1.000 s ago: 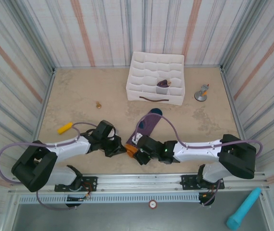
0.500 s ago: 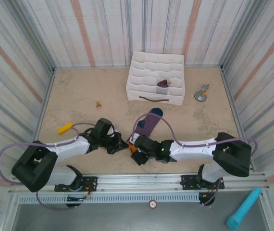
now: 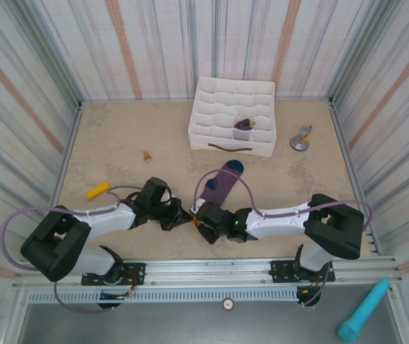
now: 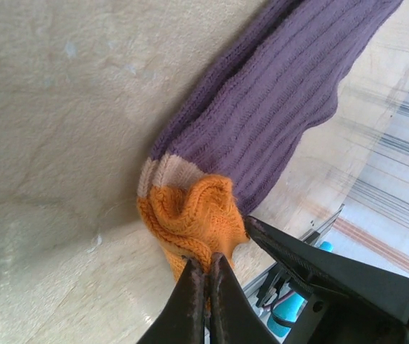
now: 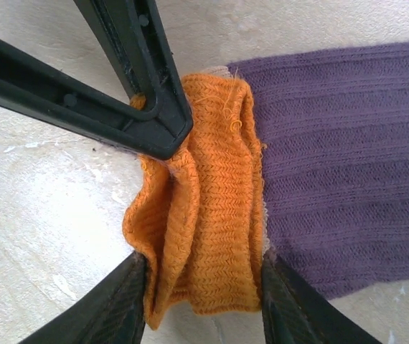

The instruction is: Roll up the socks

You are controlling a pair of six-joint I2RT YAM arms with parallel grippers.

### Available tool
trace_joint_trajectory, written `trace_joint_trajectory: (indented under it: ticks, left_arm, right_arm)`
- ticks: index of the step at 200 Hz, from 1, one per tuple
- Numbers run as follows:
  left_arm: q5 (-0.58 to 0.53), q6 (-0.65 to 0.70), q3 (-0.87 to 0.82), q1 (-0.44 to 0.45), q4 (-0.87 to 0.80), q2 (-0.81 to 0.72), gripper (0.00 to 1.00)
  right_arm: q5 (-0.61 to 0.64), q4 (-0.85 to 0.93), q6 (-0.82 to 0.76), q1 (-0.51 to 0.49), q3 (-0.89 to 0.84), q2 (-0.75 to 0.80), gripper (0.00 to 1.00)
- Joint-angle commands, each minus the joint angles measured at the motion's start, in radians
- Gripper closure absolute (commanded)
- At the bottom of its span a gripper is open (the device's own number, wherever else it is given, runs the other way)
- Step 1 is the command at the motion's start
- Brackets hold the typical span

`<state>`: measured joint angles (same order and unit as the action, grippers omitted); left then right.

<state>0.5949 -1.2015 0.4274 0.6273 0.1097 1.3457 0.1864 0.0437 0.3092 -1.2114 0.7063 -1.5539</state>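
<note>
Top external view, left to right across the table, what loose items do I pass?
Yellow-orange stick → small brass-coloured object → purple sock → grey metal stand.

The mottled beige tabletop [image 3: 118, 136] carries a white gridded fabric box [image 3: 204, 136] at far centre. A purple sock [image 3: 221, 185] lies near the middle, with its orange cuff bunched at the near end. A yellow piece [image 3: 97, 190] lies at the left, a small brass-coloured item [image 3: 147, 155] sits farther back, and a grey metal stand [image 3: 301, 140] is just right of the box.
</note>
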Motion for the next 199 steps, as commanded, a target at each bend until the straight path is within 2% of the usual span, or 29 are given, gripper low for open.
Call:
trace_joint_trajectory:
  ticks: [1,56,89,97,120,141,155,174,199]
  left_arm:
    - [0.002,-0.004,-0.015,-0.007,0.002,0.011,1.0]
    - [-0.003,0.002,-0.013,-0.008,0.003,0.023,1.0]
    - [-0.01,0.025,-0.003,-0.014,-0.036,0.009,0.99]
    - [-0.012,0.038,0.002,-0.017,-0.052,0.001,0.94]
    - [-0.038,0.083,0.024,-0.03,-0.129,-0.043,0.71]
    - [-0.082,0.144,0.066,-0.033,-0.227,-0.084,0.44]
    - [-0.098,0.179,0.082,-0.036,-0.25,-0.095,0.34]
    - [-0.107,0.209,0.077,-0.04,-0.212,-0.093,0.34]
    - [-0.121,0.24,0.068,-0.041,-0.154,-0.052,0.48]
  right_arm:
    - [0.017,-0.019,0.024,0.002,0.023,-0.018,0.57]
    - [-0.006,-0.038,0.051,0.026,0.02,-0.049,0.81]
    - [-0.025,-0.036,0.076,0.049,0.022,-0.055,0.89]
    - [-0.047,-0.039,0.088,0.065,0.019,-0.054,0.92]
    - [-0.153,-0.052,0.128,0.13,0.012,-0.063,1.0]
    - [-0.267,-0.071,0.17,0.192,0.007,-0.084,1.0]
    - [-0.342,-0.086,0.203,0.232,0.007,-0.108,1.0]
    - [-0.454,-0.128,0.261,0.286,-0.002,-0.139,1.0]
    - [-0.563,-0.176,0.334,0.345,-0.015,-0.175,1.0]
